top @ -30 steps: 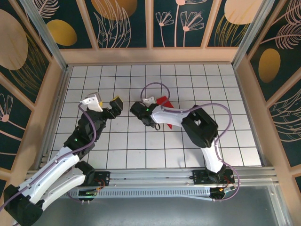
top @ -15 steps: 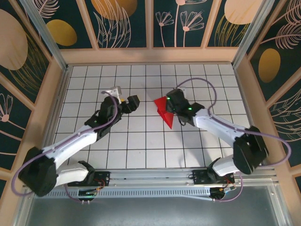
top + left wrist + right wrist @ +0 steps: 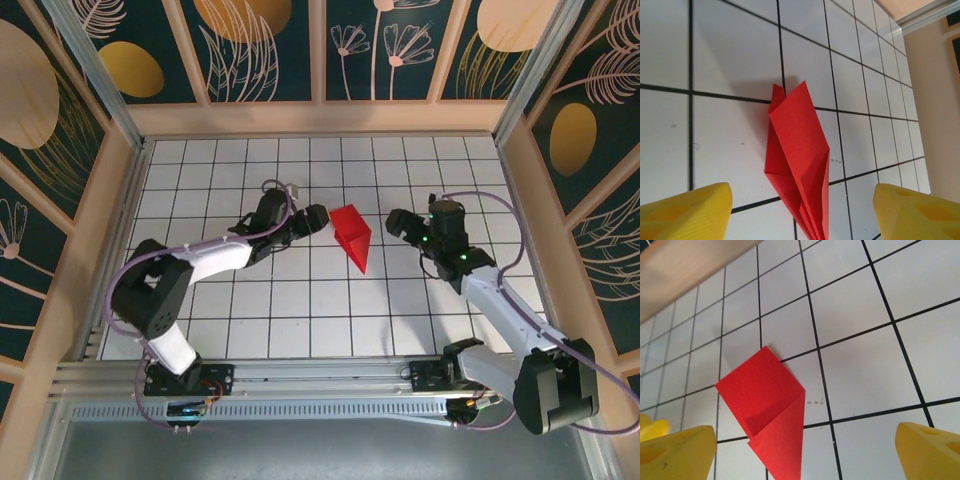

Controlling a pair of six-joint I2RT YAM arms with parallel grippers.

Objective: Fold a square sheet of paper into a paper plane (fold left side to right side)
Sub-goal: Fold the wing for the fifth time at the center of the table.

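The square sheet of paper [image 3: 352, 235] is bright red and lies flat on the white grid table, folded into a narrow kite with its tip toward the near edge. My left gripper [image 3: 302, 208] hovers just left of it, open. In the left wrist view the paper [image 3: 797, 145] lies between and beyond the yellow fingertips [image 3: 685, 210], untouched by the left gripper [image 3: 802, 214]. My right gripper [image 3: 418, 216] is a tile to the right of the sheet, open and empty. The right wrist view shows the paper [image 3: 765, 395] with a folded flap, ahead of the right gripper [image 3: 805, 452].
The white grid table [image 3: 250, 320] is boxed in by wooden walls, such as the right wall [image 3: 520, 200] and the back wall [image 3: 320, 118]. A metal rail [image 3: 320, 375] with both arm bases runs along the near edge.
My right gripper has let go of the paper, opened wide and drawn back to the right. The left gripper has swung right, up to the sheet's left edge.
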